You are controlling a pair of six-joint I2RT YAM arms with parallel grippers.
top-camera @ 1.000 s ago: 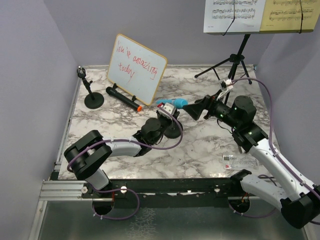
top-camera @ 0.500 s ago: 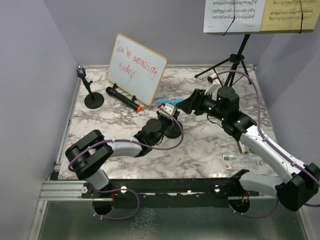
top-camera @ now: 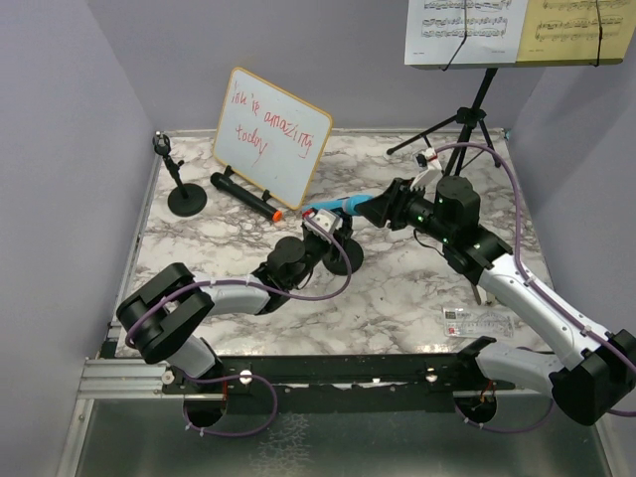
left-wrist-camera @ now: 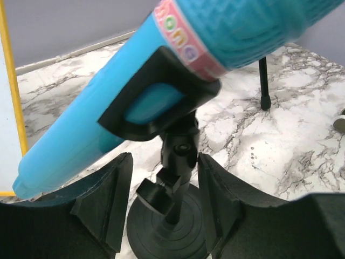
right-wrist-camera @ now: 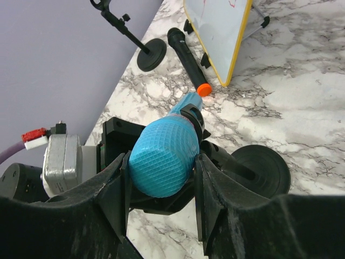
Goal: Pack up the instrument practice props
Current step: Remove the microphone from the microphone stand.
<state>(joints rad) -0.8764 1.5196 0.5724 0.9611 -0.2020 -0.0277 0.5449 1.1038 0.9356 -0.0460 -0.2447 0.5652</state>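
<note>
Blue mic [top-camera: 338,207], clipped in the holder [top-camera: 344,260] at centre of the surface [top-camera: 397,293], lies along 9–3 o'clock, head toward 3. Right hand [right-wrist-camera: 161,178] clasps that head; left hand [left-wrist-camera: 164,205] straddles the holder stem, released.

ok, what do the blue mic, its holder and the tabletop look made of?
blue mic: plastic, it seems; matte body, head moulded in a fine diamond grid rather than wire mesh.
mic holder: black plastic, satin, with moulded clip and ringed round base.
tabletop: white-grey marble pattern, smooth with low sheen; probably printed laminate or film, real stone not ruled out.
</note>
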